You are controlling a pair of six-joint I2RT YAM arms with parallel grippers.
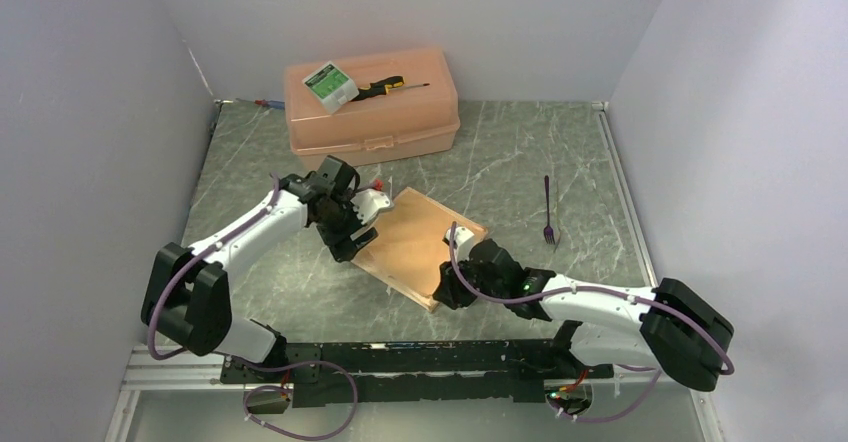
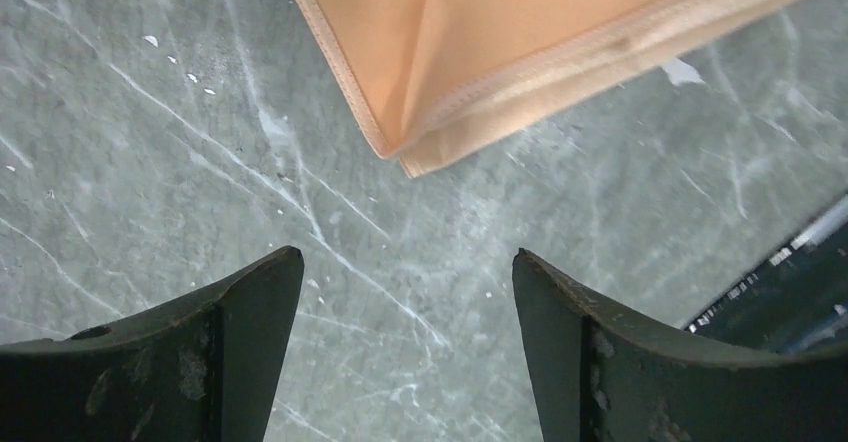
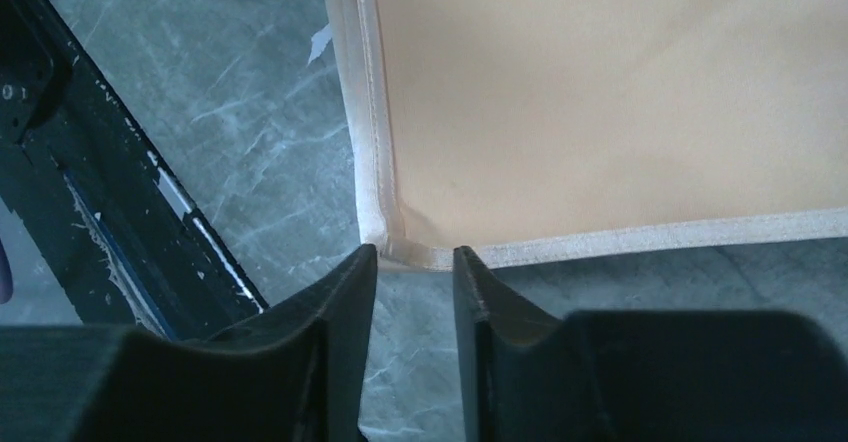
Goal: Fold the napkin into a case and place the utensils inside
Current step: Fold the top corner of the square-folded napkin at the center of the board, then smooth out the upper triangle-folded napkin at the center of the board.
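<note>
2 arms flank the folded napkin on the table, its utensil pocket not yet made.
The right gripper, jaws a slit apart and seemingly clamping nothing, noses the cloth's near corner. The left gripper, jaws wide and empty, hangs just short of the opposite corner. 1 fork lies well apart to the right, handle pointing away, nearer the right arm.

The folded peach-orange cloth napkin is seen as smooth and faintly shiny, its hem stitched. The grey-green marbled tabletop is shown matt and scuffed. The slim purple fork is perhaps glossy metal.
</note>
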